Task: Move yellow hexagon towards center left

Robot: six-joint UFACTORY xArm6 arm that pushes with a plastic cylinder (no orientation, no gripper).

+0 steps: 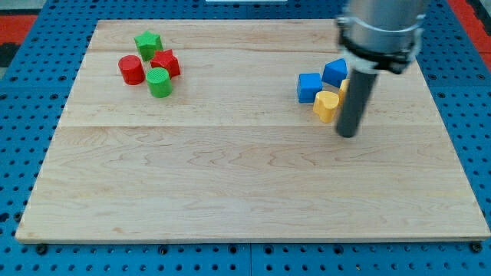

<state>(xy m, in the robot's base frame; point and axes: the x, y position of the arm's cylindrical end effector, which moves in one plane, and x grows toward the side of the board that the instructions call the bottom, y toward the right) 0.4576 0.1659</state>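
My tip (347, 135) rests on the board at the view's right, just right of and below a cluster of blocks. A yellow block (326, 105), rounded like a heart, lies right next to the rod on its left. A second yellow block (344, 86) shows only as a sliver behind the rod; its shape cannot be made out, so it may be the hexagon. A blue cube-like block (309, 87) and a second blue block (335, 71) sit just above and left of the yellow ones.
At the view's top left stand a green star (147, 41), a red block (166, 63), a red cylinder (131, 70) and a green cylinder (159, 82). The wooden board (230, 176) lies on a blue pegboard.
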